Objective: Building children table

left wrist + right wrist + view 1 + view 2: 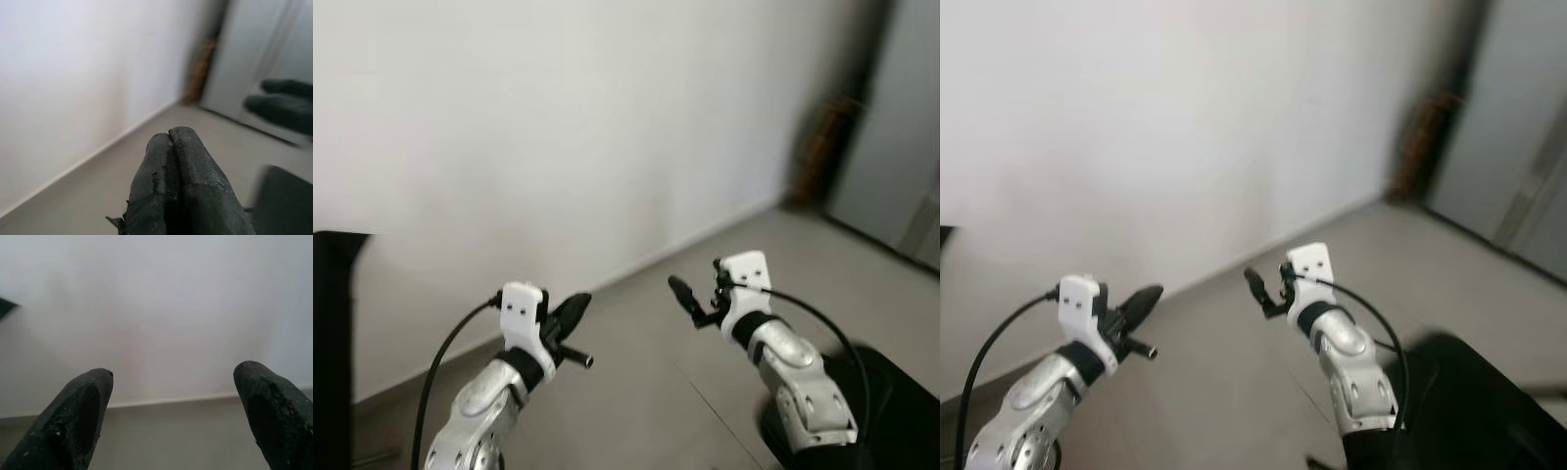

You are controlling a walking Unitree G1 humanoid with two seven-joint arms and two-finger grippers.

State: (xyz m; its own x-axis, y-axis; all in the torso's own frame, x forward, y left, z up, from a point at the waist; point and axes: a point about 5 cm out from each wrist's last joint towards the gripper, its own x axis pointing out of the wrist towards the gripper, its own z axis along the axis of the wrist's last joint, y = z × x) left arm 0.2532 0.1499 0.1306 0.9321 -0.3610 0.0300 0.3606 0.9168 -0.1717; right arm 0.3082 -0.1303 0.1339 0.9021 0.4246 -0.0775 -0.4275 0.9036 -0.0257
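Left eye view: both arms raised over grey floor (636,372); left gripper (570,313) with fingers pressed together, holding nothing; right gripper (171,416) spread wide, holding nothing; beyond, a white wall (558,127); farthest, a blurred grey door (891,127); no table parts identifiable.

The left gripper (169,135) is being held with jaws pressed together, the right gripper (172,376) with jaws spread apart.
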